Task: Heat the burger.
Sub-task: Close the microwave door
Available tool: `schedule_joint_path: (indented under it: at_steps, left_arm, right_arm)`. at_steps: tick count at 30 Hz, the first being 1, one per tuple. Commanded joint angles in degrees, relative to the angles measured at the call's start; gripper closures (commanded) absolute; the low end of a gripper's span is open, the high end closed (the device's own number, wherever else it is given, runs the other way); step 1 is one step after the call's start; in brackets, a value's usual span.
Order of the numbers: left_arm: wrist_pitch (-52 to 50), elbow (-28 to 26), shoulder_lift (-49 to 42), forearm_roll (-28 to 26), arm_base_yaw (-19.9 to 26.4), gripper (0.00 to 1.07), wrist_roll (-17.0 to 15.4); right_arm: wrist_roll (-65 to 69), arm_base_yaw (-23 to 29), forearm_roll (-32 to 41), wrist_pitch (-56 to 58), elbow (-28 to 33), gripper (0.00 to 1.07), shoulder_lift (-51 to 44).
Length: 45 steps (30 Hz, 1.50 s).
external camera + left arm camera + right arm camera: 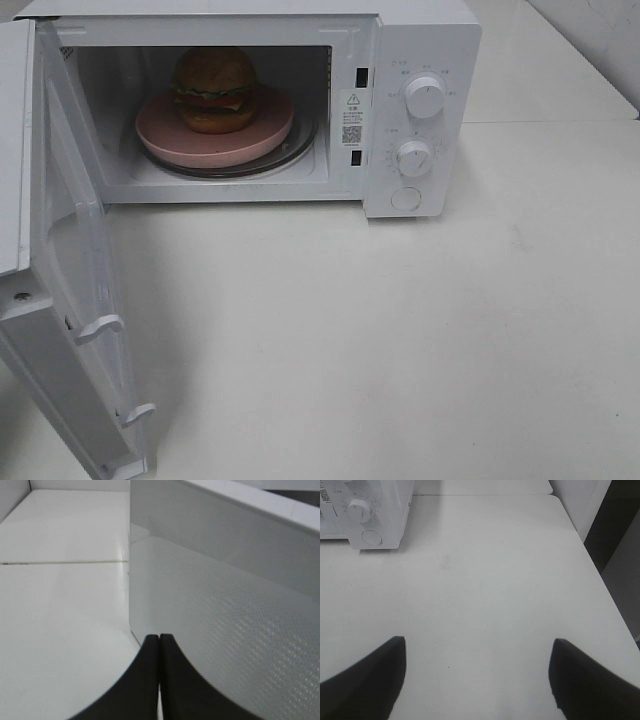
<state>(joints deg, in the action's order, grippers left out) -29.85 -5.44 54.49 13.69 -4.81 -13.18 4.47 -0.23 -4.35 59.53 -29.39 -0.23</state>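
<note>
A smooth white matte desk is softly lit; a thin seam is seen at 2 o'clock, a pale grey wall at 1 o'clock.

burger | golden-brown bun, lettuce, tomato | upright | on pink plate in microwave

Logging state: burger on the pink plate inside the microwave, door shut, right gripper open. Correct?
No, the door is swung wide open, per the exterior high view. The rest holds: the burger sits on the pink plate inside the microwave, and the right gripper is open.
</note>
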Motion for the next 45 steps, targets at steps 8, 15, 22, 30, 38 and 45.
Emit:
schedule_joint_path:
  at_steps: [8, 15, 22, 30, 38, 45]
  left_arm:
    - [-4.98, -1.43, 8.31, 23.26, -0.34, 1.07, -17.25]
    - [-10.31, -2.86, 13.12, 26.76, -0.34, 1.07, -17.76]
    - [-16.9, -3.27, 19.02, 23.95, -1.6, 1.07, -15.53]
    - [-16.73, -7.79, 25.9, 11.12, -12.2, 1.07, -7.16]
    - [-16.67, -14.21, 32.2, -1.55, -22.4, 1.07, -1.2]
    - [-16.1, -23.2, 39.25, -14.27, -32.03, 1.07, 4.64]
  right_arm:
    - [-0.23, -0.46, -0.29, -0.29, 0.06, 0.32, -1.49]
    - [-0.23, -0.46, -0.29, -0.29, 0.06, 0.32, -1.49]
    - [-0.23, -0.46, -0.29, -0.29, 0.06, 0.32, -1.49]
    - [-0.23, -0.46, -0.29, -0.29, 0.06, 0.32, -1.49]
    - [-0.23, -0.46, -0.29, -0.29, 0.06, 0.32, -1.49]
    - [-0.23, -0.46, -0.29, -0.29, 0.06, 0.32, -1.49]
